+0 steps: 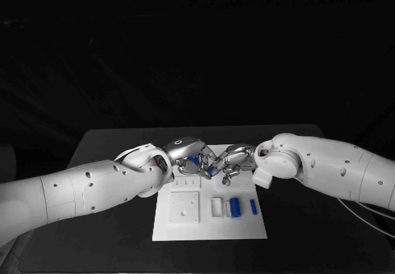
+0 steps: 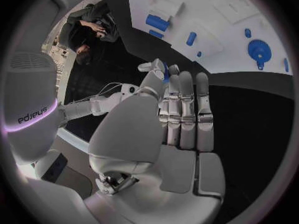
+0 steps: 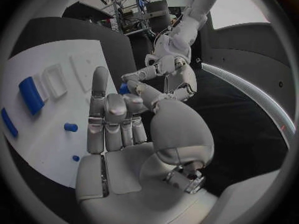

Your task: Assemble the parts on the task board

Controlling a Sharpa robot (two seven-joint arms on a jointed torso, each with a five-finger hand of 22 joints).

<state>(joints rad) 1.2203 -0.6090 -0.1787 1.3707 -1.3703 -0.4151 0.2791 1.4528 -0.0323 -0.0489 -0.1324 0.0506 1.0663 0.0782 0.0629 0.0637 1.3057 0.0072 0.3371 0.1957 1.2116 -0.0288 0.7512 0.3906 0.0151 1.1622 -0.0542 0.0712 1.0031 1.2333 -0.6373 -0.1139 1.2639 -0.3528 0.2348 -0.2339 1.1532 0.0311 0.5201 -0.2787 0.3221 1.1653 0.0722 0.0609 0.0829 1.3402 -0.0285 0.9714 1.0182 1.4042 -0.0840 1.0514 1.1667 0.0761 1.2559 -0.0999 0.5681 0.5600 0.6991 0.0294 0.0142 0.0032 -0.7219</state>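
In the head view, a blue cylinder and a thinner blue bar lie near the front of the task board. Farther back, the left hand and right hand meet over its far end, fingertips pinching a small blue part between them. The left wrist view adds a blue round piece on the board.

One word is seen, in the left wrist view: "sharpa", printed in dark letters, upside down, on a white casing of the robot.
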